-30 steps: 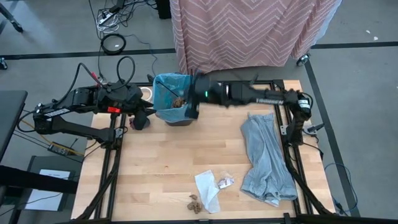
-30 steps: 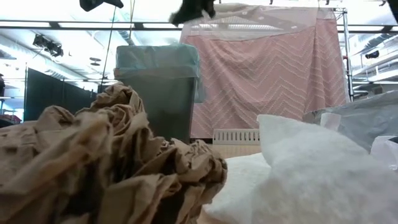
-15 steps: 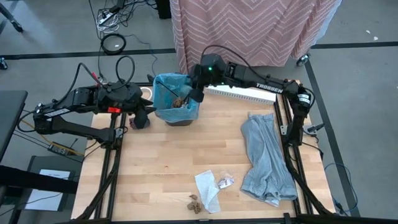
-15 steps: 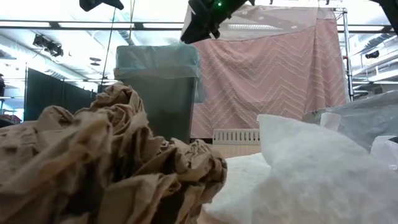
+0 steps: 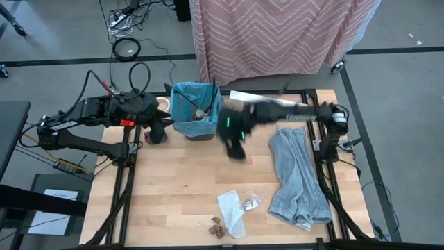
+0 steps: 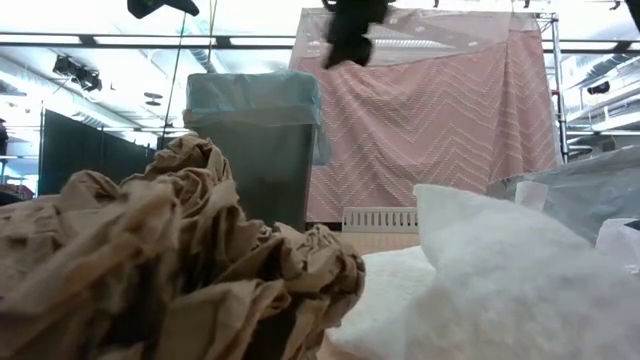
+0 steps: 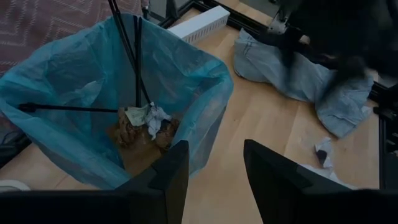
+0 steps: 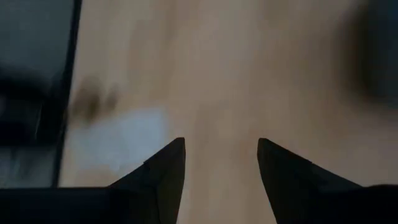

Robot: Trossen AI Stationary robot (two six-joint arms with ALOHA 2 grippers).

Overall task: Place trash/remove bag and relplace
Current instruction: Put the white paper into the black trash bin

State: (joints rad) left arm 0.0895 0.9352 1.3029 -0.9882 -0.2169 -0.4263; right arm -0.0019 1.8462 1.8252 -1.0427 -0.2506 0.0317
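Now the right gripper (image 5: 236, 147), a second ago shut over the small grey bin lined with a blue plastic bag (image 5: 196, 111), has spread its fingers and swung clear of the bin toward the table's middle, empty. That reads as one more piece dropped: brown crumpled lumps and white paper (image 7: 144, 123) lie at the bag's bottom with thin dark sticks (image 7: 127, 43) leaning inside. More trash waits well away from the bin at the near edge: a white crumpled paper (image 5: 231, 209), a small scrap (image 5: 251, 203) and a brown lump (image 5: 217, 226). The left gripper (image 7: 214, 163) hangs open just beside the bin. No writing is readable at this moment.
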